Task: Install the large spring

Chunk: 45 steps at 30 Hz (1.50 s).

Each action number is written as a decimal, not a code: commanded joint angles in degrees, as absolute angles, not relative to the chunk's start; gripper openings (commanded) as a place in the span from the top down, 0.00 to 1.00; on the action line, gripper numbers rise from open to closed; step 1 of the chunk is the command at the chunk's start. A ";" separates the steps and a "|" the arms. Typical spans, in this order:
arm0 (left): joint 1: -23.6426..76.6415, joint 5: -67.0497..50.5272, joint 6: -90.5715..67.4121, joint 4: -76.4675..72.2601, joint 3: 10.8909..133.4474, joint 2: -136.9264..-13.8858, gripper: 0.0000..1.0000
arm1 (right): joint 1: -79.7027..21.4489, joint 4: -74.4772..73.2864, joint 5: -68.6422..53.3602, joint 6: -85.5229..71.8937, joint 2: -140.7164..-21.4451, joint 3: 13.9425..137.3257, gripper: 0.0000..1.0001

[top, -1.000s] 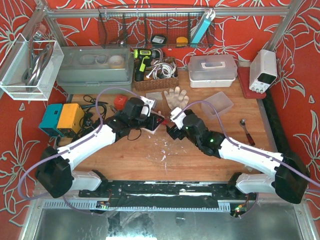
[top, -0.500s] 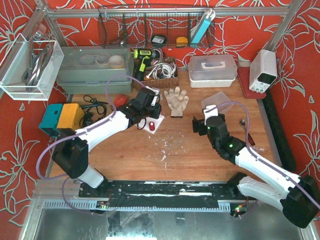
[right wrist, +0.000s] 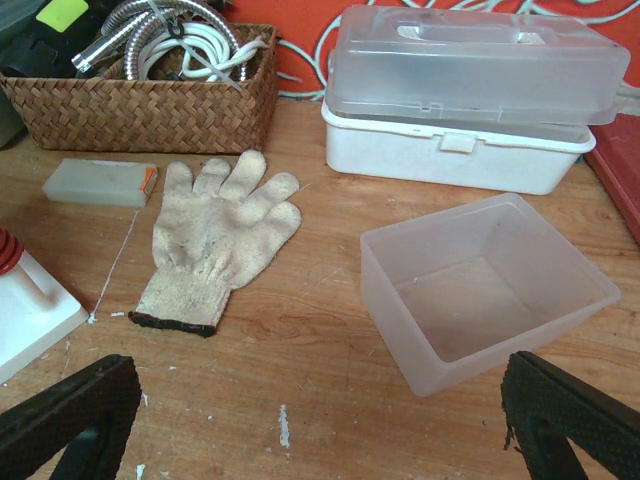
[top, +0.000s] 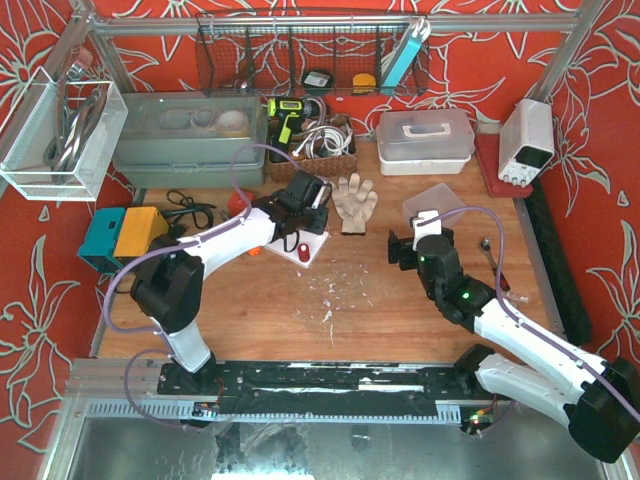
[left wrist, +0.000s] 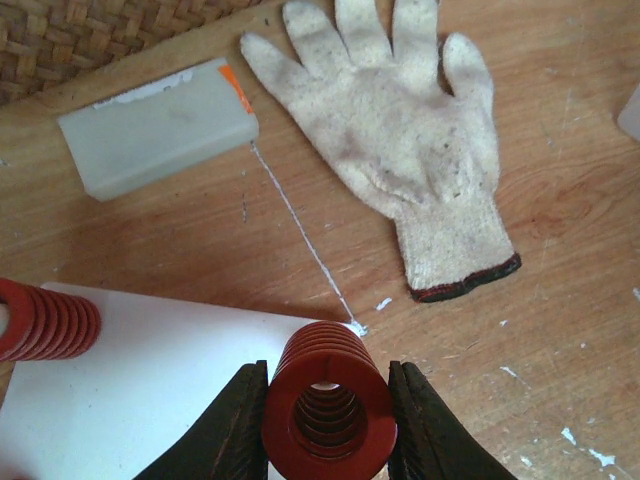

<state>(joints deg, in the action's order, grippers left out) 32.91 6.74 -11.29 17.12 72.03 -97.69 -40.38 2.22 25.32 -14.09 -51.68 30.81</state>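
Left wrist view, nearest first: the left gripper [left wrist: 327, 428] is clamped on the large spring [left wrist: 328, 372] - a red coil seen end-on, a finger pressed against each side - at the far right corner of the white block [left wrist: 150, 390]. A second red spring [left wrist: 40, 320] lies on the block's left edge. Beyond them on the wood are a pale work glove [left wrist: 400, 140] and a small grey box [left wrist: 155, 125] with an orange tab.

A second ago both arms met over the block at the table's middle. Since then the right gripper [top: 412, 240] has drawn away to the right, and its jaws stand fully apart with nothing between them, near the clear tub [right wrist: 480, 290]. The left arm has carried the spring a little farther back. I judge that the spring now rests with the left arm alone - the shared part looks finished, and seating the coil is still to do. Where it must go I cannot tell from these views.

No writing can be read. The grey box's label is blank at this size, and the lidded white case [right wrist: 470, 90] and wicker basket [right wrist: 150, 90] at the far side show no brand.
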 commanded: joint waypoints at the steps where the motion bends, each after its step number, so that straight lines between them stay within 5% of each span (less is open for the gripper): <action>1: 32.62 7.10 -10.33 18.79 74.40 -98.92 1.00 | -40.08 2.99 26.46 -14.73 -50.99 30.42 0.01; 9: 32.23 7.94 -10.00 18.60 74.19 -99.98 1.00 | -40.07 3.10 26.37 -14.59 -50.68 30.33 0.01; 18: 31.92 7.47 -10.53 17.32 74.69 -102.53 0.85 | -40.02 3.36 26.28 -14.33 -51.02 30.23 0.01; 26: 31.55 7.92 -10.81 16.50 74.13 -102.45 0.65 | -40.00 3.69 26.11 -14.24 -51.40 30.23 0.01; 31: 31.31 8.09 -11.39 14.97 72.53 -100.50 0.44 | -39.99 3.81 26.27 -13.94 -51.51 30.21 0.01; 40: 30.81 10.12 -13.54 6.38 65.02 -89.36 0.28 | -40.05 4.26 31.52 -12.41 -48.87 29.17 0.01; 45: 30.50 17.89 -13.00 -5.35 52.84 -77.12 0.03 | -39.83 8.86 36.70 -9.64 -45.77 26.29 0.01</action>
